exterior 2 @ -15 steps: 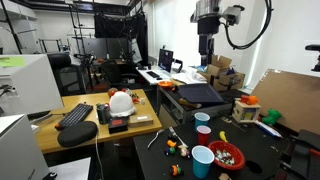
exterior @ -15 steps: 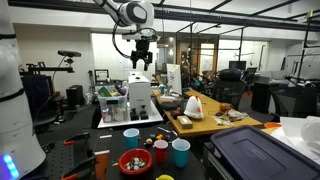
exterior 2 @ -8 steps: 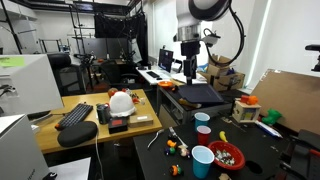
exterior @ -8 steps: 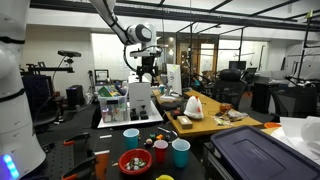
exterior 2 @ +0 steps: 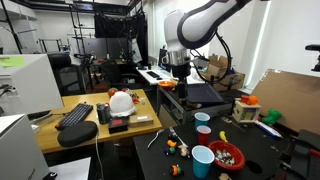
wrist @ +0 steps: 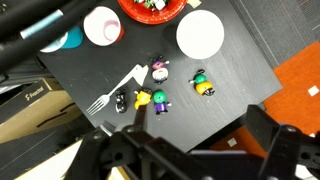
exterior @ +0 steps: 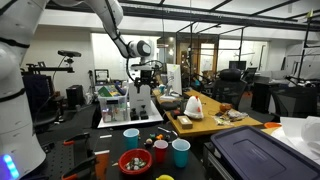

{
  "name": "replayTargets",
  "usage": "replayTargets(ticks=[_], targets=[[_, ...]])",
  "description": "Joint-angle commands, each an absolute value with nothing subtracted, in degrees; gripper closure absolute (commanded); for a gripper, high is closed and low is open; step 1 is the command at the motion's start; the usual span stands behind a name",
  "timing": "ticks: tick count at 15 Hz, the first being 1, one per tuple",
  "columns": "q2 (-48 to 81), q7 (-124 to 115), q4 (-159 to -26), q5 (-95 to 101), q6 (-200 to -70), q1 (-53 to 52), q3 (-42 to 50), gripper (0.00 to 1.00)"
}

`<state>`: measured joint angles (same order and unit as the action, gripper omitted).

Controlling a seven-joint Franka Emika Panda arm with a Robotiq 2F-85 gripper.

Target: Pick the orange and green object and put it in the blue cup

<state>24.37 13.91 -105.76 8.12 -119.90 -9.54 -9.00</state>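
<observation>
In the wrist view the orange and green toy (wrist: 203,84) lies on the black table among several small figures (wrist: 151,99). A blue cup (wrist: 64,41) shows partly at the upper left, and a pale cup (wrist: 200,32) stands just beyond the toy. My gripper (wrist: 190,132) is open and empty, high above the toys. In both exterior views it hangs well above the table (exterior: 142,82) (exterior 2: 181,86). Two blue cups stand on the table in both exterior views (exterior: 131,137) (exterior: 181,152) (exterior 2: 203,119) (exterior 2: 202,160). The small toys also show in an exterior view (exterior 2: 175,148).
A red bowl (wrist: 150,6) (exterior 2: 226,155) (exterior: 134,161), a red cup (wrist: 103,25) (exterior 2: 204,131) and a white fork (wrist: 112,90) share the black table. A wooden desk with a keyboard (exterior 2: 80,114) and a dark bin (exterior: 262,152) stand nearby. An orange floor patch (wrist: 298,85) lies past the table edge.
The arm has swung down from high near the ceiling and the gripper has come lower, toward the table. Nothing on the table has moved.
</observation>
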Motion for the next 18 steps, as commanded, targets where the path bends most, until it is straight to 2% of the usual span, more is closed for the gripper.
replayTargets(ticks=[1,8,18], targets=[[27.67,18.46,-104.41,6.98,-122.13,-9.07,-10.63,0.0],[39.25,23.32,-98.1,2.87,-124.4,-8.19,-12.38,0.0],[59.59,21.84,-80.61,2.18,-124.23,-7.83,-12.35,0.0]])
